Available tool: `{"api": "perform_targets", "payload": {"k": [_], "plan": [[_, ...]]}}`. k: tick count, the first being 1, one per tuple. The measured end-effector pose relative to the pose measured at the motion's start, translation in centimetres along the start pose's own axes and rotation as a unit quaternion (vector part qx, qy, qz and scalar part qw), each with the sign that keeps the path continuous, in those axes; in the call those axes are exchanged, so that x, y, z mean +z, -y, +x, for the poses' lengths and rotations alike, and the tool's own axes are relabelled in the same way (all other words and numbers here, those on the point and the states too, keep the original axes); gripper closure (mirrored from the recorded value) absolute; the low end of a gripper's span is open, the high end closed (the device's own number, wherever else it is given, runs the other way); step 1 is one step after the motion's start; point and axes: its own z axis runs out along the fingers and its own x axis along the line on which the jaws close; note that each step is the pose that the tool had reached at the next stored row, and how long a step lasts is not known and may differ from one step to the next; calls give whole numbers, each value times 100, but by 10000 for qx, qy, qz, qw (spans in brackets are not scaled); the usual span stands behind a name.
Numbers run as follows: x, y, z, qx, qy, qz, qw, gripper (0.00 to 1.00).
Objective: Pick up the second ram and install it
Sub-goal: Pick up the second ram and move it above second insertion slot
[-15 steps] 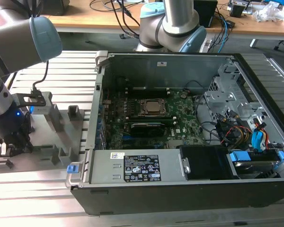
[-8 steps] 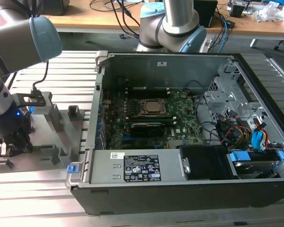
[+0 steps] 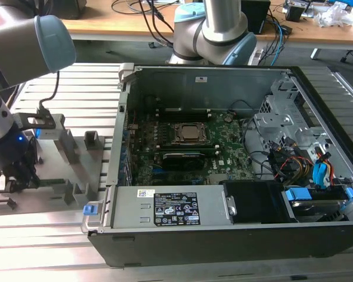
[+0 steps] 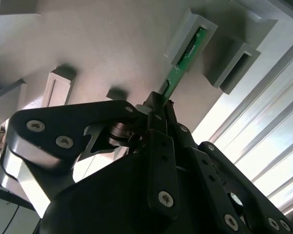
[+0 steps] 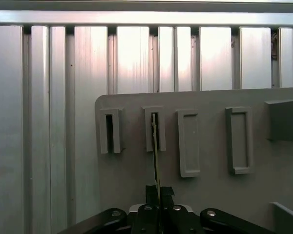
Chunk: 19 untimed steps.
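1. Gripper – fingers clenched on one end of the second ram.
2. Its far end sits in a slotted block on the gray fixture plate.
3. Open computer case – well apart, toward the exterior view's right.

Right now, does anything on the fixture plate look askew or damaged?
Nothing stands out. The ram runs straight from a block slot on the plate to the gripper, which is shut on it.
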Motion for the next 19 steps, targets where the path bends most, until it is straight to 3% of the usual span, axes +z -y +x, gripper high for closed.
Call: {"api": "perform_targets", "payload": {"k": [10, 19], "plan": [[-179, -2, -3, 0, 0, 0, 10000, 86], [-289, -4, -5, 0, 0, 0, 10000, 86]]}}
